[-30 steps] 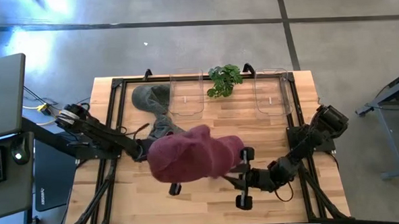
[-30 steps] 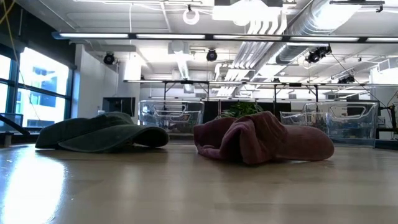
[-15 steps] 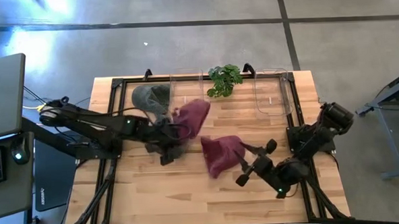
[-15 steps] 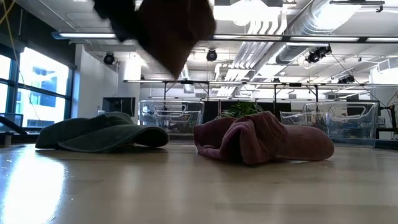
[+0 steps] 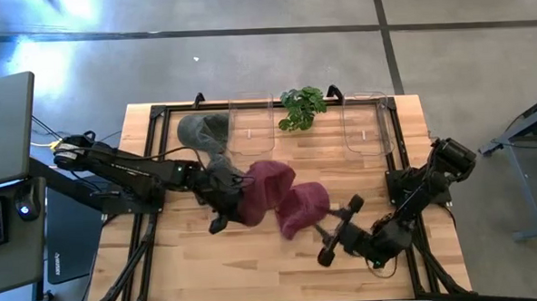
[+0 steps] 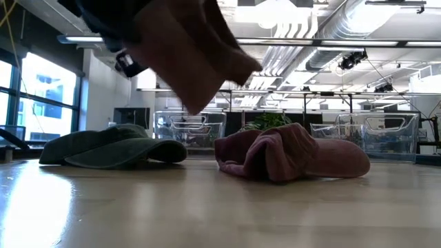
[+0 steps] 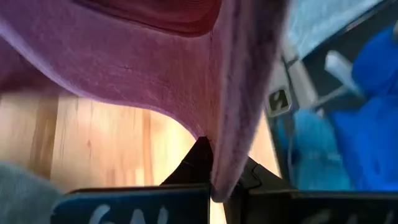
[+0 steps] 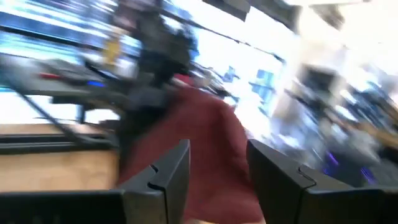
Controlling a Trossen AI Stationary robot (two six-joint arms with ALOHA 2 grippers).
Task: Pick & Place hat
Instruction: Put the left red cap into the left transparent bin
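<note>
A maroon hat [image 5: 263,192] is held aloft by the left gripper [image 5: 227,199], whose fingers are pinched tight on a fold of the fabric; in the left wrist view the cloth [image 7: 186,81] is seen draped straight over the clamped jaws, with bare wood below. From table height the same hat [image 6: 193,52] is seen hanging clear of the tabletop [image 6: 220,213], nothing of it touching the wood.

Just beyond the left gripper, toward the right arm, a second maroon hat [image 5: 303,208] is left lying crumpled on the table. The right gripper [image 5: 337,229] is found just beside that lying hat, jaws parted and nothing between them; in its own wrist view maroon cloth [image 8: 211,155] is seen ahead of the spread fingers, with the blurred room beyond it. A grey-green hat [image 5: 204,131] lies behind the left gripper, at the far edge, close to a clear bin [image 5: 250,126]; a second clear bin [image 5: 365,124] stands farther along, past a small plant [image 5: 301,106].

The step in hand is judged to be the carry: the pick is done, the placing not yet. A grasp of the lifted hat by the right gripper is what seems called for next, with the left pinch kept until the right jaws have closed on the fabric.
</note>
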